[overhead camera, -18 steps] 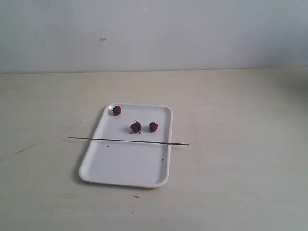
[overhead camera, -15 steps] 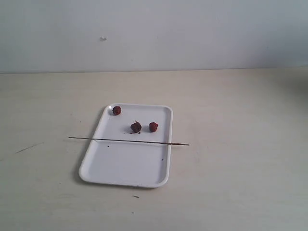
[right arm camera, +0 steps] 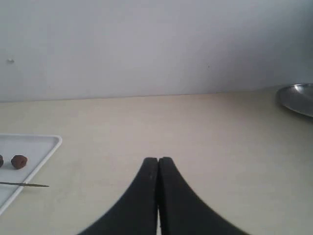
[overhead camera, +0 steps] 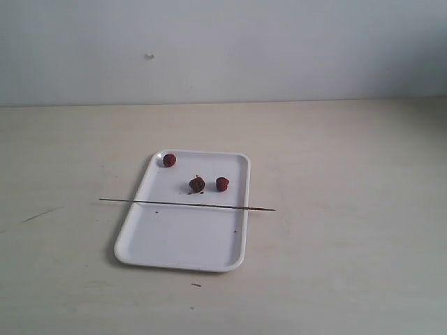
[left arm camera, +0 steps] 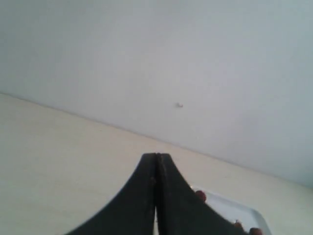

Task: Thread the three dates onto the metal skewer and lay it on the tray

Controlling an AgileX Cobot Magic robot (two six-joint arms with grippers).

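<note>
A white tray (overhead camera: 183,241) lies on the table in the exterior view. Three dates rest in its far half: one (overhead camera: 169,160) in the far left corner, a darker one (overhead camera: 197,184) and a redder one (overhead camera: 222,183) side by side. The metal skewer (overhead camera: 186,205) lies across the tray, both ends past its rims. Neither arm shows in the exterior view. My left gripper (left arm camera: 156,155) is shut and empty, with the tray's corner (left arm camera: 247,210) and a date (left arm camera: 200,196) beyond it. My right gripper (right arm camera: 158,159) is shut and empty; the tray (right arm camera: 49,142), a date (right arm camera: 19,161) and the skewer tip (right arm camera: 29,184) show off to one side.
A pale wooden table (overhead camera: 335,174) runs to a plain white wall. A grey metal dish (right arm camera: 299,98) shows at the edge of the right wrist view. A short dark scratch (overhead camera: 42,213) marks the table left of the tray, and small crumbs (overhead camera: 196,285) lie near its front.
</note>
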